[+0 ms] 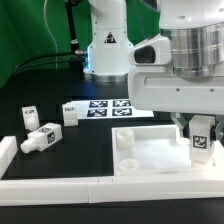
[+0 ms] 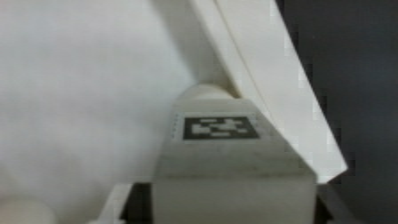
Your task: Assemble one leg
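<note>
My gripper (image 1: pixel 199 133) is shut on a leg (image 1: pixel 202 146), a chunky white peg with a black-and-white tag. It holds the leg upright at the corner of the large white square panel (image 1: pixel 150 152) on the exterior view's right. In the wrist view the leg (image 2: pixel 222 150) fills the space between the jaws of my gripper (image 2: pixel 228 207), its narrow end against the panel (image 2: pixel 89 90). Whether it sits in a hole is hidden. Three more legs lie on the black table at the exterior view's left: one (image 1: pixel 30 117), one (image 1: pixel 40 138) and one (image 1: pixel 72 112).
The marker board (image 1: pixel 110 108) lies behind the panel. A long white border rail (image 1: pixel 90 187) runs along the front, and another rail (image 1: pixel 8 152) is at the left. A raised white edge (image 2: pixel 267 80) runs beside the held leg. The robot base (image 1: pixel 105 45) stands at the back.
</note>
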Available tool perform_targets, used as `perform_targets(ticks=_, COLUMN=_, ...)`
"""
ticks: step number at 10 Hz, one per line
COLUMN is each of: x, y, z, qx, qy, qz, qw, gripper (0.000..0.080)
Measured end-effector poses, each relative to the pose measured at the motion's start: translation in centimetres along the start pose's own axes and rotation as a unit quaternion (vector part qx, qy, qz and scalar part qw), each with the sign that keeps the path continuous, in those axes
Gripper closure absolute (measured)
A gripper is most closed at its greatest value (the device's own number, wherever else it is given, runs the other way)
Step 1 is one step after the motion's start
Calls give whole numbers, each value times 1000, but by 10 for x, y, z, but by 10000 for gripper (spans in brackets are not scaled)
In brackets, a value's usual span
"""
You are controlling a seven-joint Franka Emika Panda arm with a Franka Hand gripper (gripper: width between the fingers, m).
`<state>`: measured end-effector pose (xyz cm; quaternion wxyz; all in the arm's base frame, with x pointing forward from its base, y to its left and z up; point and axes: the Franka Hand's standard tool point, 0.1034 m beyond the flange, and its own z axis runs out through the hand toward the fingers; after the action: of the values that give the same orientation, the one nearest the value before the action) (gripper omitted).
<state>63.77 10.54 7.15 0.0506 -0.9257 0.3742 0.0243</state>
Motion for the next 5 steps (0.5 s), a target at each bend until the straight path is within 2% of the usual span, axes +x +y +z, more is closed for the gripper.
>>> perform_targets(ticks=1, x=-1, y=0, z=-1, qx=-3, qy=-2, qz=83, qw=997, gripper=515)
perform_targets(ticks=4, x=0, y=-5, z=0, qx=23, qy=-3, qz=281, qw=959, gripper=515)
perform_targets(ticks=5, x=1, y=-5, z=0, qx=23, qy=-3, qz=281, qw=959, gripper=515)
